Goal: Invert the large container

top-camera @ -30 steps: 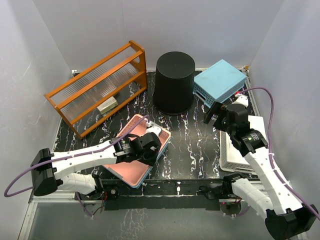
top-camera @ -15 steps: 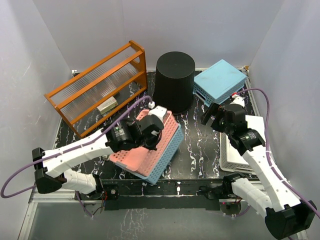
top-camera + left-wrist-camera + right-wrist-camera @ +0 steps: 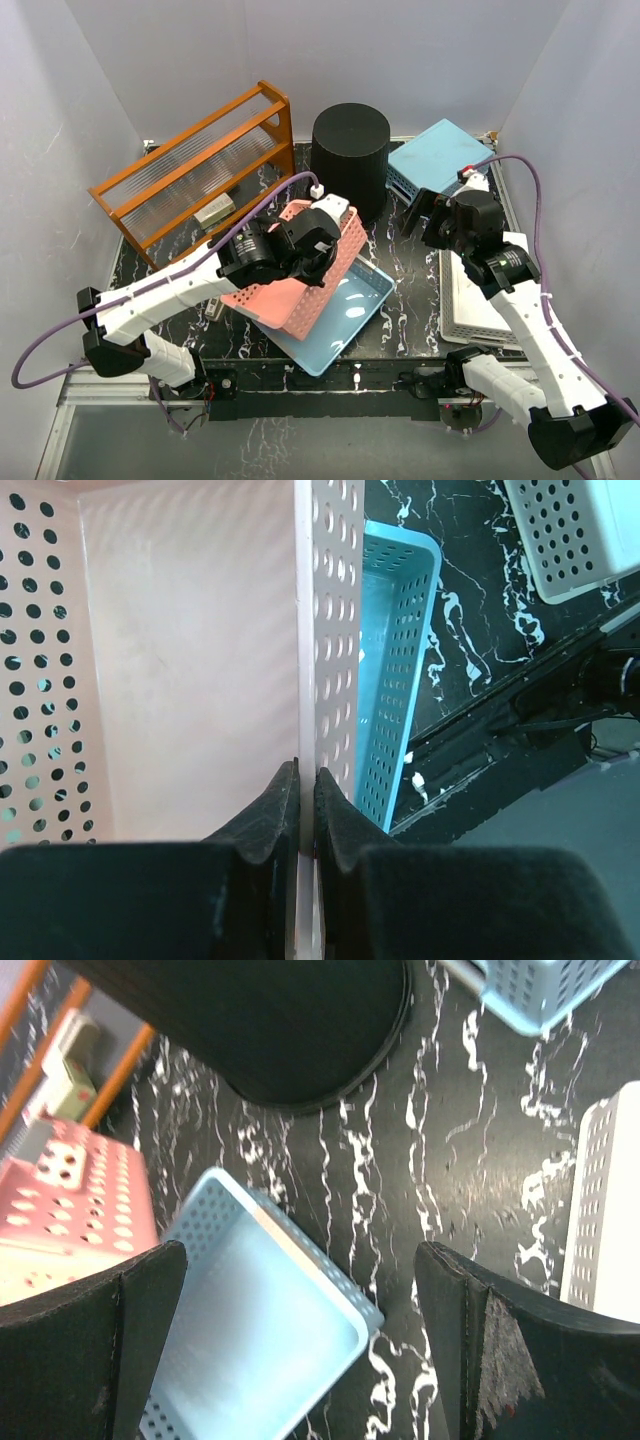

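Observation:
The large container, a tall round black bin, stands at the back middle with its wide rim down on the table and its flat narrow base up. Its rim also shows in the right wrist view. My right gripper is open and empty, hovering just right of the bin's foot. My left gripper is shut on the side wall of a pink perforated basket, holding it lifted and tilted in front of the bin. In the left wrist view the two pads clamp that wall.
An open light blue basket lies under the pink one near the front edge. An orange rack stands at the back left. A blue basket lies upside down at the back right. A white perforated basket is on the right.
My left arm has lifted the pink basket up and back out of the light blue basket, which now lies partly uncovered. My right gripper has shifted slightly back towards the bin.

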Motion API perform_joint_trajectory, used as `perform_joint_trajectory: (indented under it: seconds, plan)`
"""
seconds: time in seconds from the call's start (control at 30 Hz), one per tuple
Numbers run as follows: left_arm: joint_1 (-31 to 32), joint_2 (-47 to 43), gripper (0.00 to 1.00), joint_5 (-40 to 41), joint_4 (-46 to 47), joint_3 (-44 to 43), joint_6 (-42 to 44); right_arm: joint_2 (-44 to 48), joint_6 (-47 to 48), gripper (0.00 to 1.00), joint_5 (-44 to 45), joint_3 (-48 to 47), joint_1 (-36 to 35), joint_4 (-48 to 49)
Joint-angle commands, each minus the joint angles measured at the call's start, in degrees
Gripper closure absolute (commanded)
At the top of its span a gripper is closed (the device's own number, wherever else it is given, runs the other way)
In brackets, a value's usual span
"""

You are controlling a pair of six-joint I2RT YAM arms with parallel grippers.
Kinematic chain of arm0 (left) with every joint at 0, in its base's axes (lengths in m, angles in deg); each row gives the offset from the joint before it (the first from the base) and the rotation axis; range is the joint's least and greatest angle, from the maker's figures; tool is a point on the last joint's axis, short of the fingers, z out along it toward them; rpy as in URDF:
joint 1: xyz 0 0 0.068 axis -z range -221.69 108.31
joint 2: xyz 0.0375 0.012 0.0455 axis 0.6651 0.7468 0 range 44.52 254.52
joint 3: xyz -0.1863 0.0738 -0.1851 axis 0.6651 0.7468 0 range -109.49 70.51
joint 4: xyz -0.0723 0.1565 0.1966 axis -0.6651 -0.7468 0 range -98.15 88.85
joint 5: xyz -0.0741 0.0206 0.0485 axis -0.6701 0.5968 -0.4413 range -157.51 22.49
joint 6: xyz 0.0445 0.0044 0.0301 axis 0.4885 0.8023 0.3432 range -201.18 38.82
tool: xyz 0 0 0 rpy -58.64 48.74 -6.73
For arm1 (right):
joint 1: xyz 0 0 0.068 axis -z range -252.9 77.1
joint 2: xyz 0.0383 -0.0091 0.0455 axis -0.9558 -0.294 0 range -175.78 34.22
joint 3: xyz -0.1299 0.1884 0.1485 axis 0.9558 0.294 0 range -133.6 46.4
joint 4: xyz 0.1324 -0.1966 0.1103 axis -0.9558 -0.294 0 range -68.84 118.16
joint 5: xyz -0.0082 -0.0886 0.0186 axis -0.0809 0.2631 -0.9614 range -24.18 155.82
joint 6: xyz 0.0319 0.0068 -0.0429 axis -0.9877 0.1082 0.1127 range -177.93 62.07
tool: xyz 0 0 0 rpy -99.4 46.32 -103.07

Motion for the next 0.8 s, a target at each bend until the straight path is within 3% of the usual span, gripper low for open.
perform_joint_trajectory:
  seconds: [0.0, 0.13, 0.37, 0.57, 0.7, 0.77]
  plan:
    - [-0.8, -3.3, 1.0, -0.9, 0.9, -4.2, 0.0, 0.2, 3.5, 0.02, -4.6, -0.6, 0.3, -5.8]
    - [-3.2, -6.4, 1.0, -2.6, 2.0, -4.1, -0.5, 0.4, 4.3, 0.02, -4.8, -0.8, 0.3, -8.4]
    - [-12.5, -10.0, 1.0, -7.2, 4.9, 1.5, 0.2, 0.0, -0.7, 0.02, -15.2, 4.4, 0.2, -8.5]
    - [-16.4, -10.4, 1.0, -16.8, 11.2, 2.1, 0.2, 1.2, -1.6, 0.02, -12.4, 5.4, 0.2, -5.9]
    - [-16.5, -7.7, 1.0, -22.1, 11.5, -5.0, 0.3, -3.1, 3.1, 0.02, -2.5, 0.2, 0.2, -9.2]
    - [-16.5, -7.1, 1.0, -22.5, 11.4, -8.4, 0.7, -5.4, 4.2, 0.02, -2.3, -0.5, 0.3, -10.9]
